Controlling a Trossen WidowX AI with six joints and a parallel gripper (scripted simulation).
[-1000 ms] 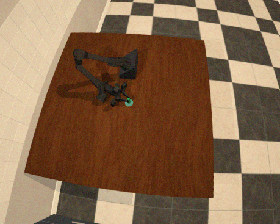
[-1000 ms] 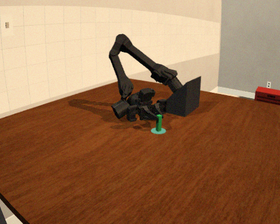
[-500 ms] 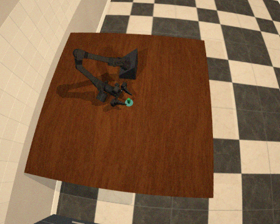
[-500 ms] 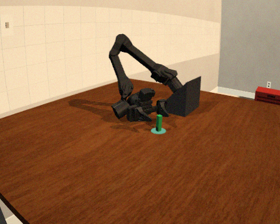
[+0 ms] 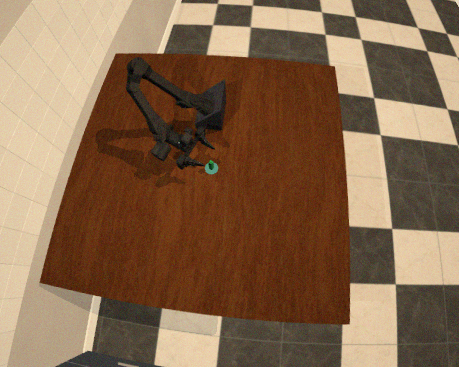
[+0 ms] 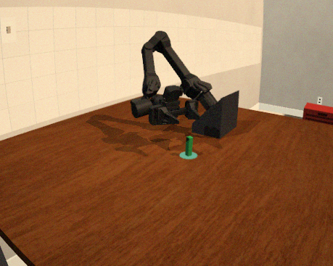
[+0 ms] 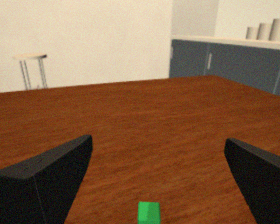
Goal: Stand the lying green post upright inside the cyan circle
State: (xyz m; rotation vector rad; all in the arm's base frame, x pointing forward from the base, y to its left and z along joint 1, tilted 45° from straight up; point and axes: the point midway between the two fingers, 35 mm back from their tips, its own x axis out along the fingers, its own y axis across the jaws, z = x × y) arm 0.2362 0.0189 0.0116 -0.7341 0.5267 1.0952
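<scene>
The green post [image 6: 188,145] stands upright on the cyan circle [image 6: 188,156] in the middle of the wooden table. It also shows in the overhead view [image 5: 211,165] on the circle [image 5: 211,171]. My gripper [image 6: 177,117] is open and empty, raised and drawn back from the post, with a clear gap between them. In the overhead view the gripper [image 5: 204,156] sits just left of the post. In the wrist view only the top of the post [image 7: 148,211] shows at the bottom edge, between my two wide-spread fingers.
The arm's dark wedge-shaped base [image 6: 218,115] stands behind the post. A red box [image 6: 322,114] lies on the floor at the far right. A tiled wall runs along the table's left side.
</scene>
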